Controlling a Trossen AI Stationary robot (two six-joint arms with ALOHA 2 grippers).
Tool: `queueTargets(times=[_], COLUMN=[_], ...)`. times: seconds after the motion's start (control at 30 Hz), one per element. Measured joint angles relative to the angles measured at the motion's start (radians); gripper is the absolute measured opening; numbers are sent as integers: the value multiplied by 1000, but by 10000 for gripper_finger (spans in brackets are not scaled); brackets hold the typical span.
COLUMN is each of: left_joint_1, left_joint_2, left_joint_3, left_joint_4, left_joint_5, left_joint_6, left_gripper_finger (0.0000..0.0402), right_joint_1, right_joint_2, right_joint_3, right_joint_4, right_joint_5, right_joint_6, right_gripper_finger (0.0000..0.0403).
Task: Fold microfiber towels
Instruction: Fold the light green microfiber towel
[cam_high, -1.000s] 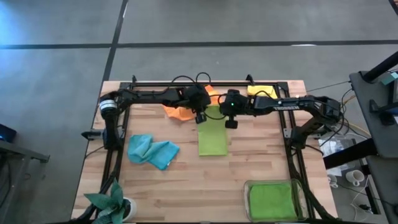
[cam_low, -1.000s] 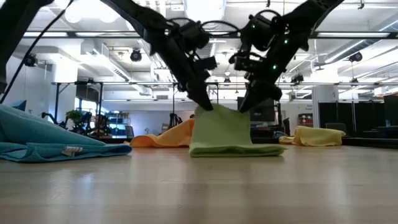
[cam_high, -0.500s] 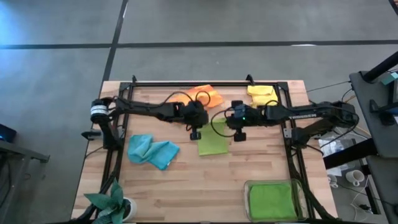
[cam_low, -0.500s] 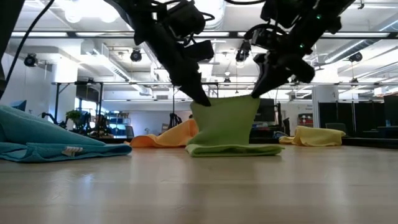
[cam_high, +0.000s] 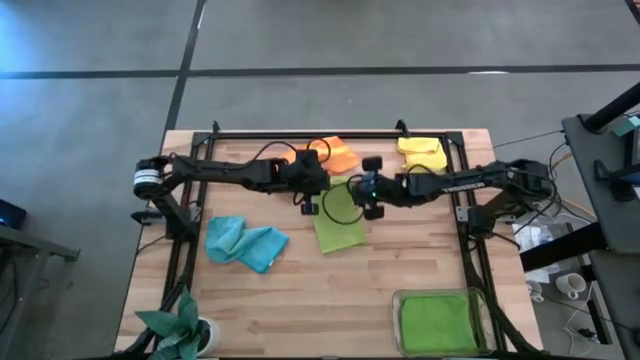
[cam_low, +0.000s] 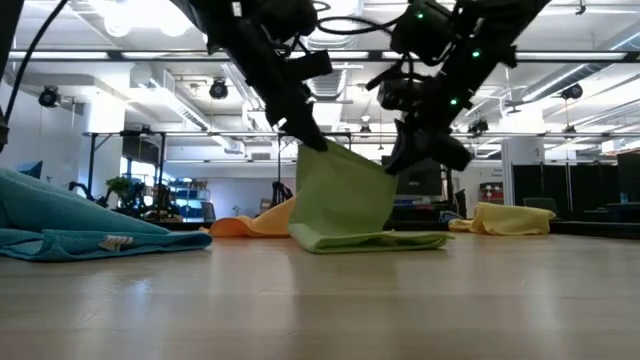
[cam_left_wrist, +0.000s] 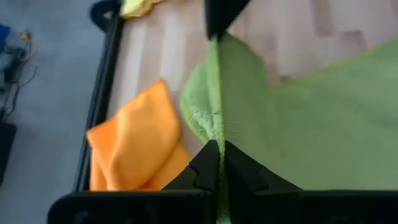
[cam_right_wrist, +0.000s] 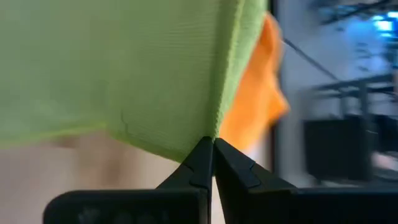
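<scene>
A yellow-green microfiber towel (cam_high: 338, 230) sits mid-table. Its raised edge is held between my two grippers and its lower part (cam_low: 370, 240) rests on the wood. My left gripper (cam_high: 309, 207) is shut on the raised edge's left end. My right gripper (cam_high: 373, 209) is shut on its right end. An orange towel (cam_high: 335, 155) and a yellow towel (cam_high: 420, 152) lie by the far edge. A light blue towel (cam_high: 245, 243) lies crumpled at the left, and a green towel (cam_high: 435, 322) lies in the tray. My left gripper pinches the left corner of the towel's raised edge (cam_left_wrist: 217, 134) between its two fingers, slanting down from the table's left. The cloth hangs below it (cam_low: 330, 195), with its bottom on the table. My right gripper pinches the right corner of the same edge (cam_right_wrist: 214, 127) between its two fingers, slanting down from the table's right. The edge runs nearly straight between the two grippers (cam_left_wrist: 214, 81), and the cloth drapes down from it.
A clear plastic tray (cam_high: 400, 300) stands at the near right corner and a small plant (cam_high: 180, 325) at the near left corner. The black frame rail (cam_high: 330, 133) runs along the far edge. Bare wood lies between the towel and the near edge.
Both grippers have carried the towel's far edge up and toward the near edge, then a little toward the left, rolling as they went. The towel, already hanging from both grippers before, still hangs from them with its raised edge now higher at the left, and its near part has stayed on the table.
</scene>
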Motion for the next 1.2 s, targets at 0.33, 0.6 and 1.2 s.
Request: queueTargets(times=[0.33,0.6,1.2], left_joint_1=[97,115,204], left_joint_2=[45,55,97], left_joint_3=[-18,-47,-64], left_joint_4=[8,27,-27], left_joint_5=[-69,-62,282], left_joint_6=[0,52,-274], left_gripper_finger=[0,0,185], right_joint_1=[-170,-179,-177], right_joint_2=[119,184,112], right_joint_3=[105,138,125], right_joint_4=[57,39,-27], right_joint_5=[-112,-144,-187], right_joint_6=[-143,-195,-99], right_gripper_finger=[8,8,8])
